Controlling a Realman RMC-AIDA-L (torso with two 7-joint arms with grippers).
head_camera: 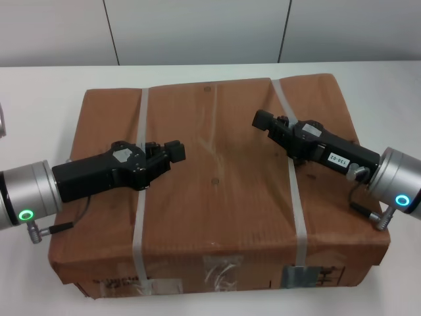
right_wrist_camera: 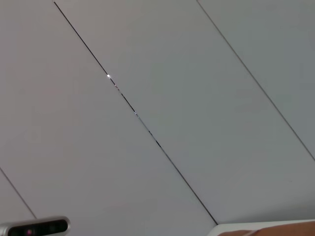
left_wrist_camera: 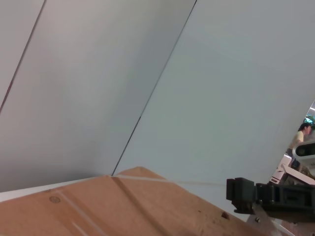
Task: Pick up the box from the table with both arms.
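The large brown paper-wrapped box (head_camera: 217,197) lies flat on the white table (head_camera: 39,92), bound by two whitish straps (head_camera: 139,217) with labels on its front side. My left gripper (head_camera: 175,151) is over the box top, left of centre, its fingers closed on the left strap. My right gripper (head_camera: 262,120) is over the box top, right of centre towards the far side, its fingers closed on the right strap. The left wrist view shows the box top (left_wrist_camera: 123,206) and the right gripper (left_wrist_camera: 240,194) farther off. A corner of the box (right_wrist_camera: 266,228) shows in the right wrist view.
A pale panelled wall (head_camera: 197,29) stands right behind the table. The table shows bare strips to the left, right (head_camera: 395,99) and far side of the box. The box's front edge is close to the table's near edge.
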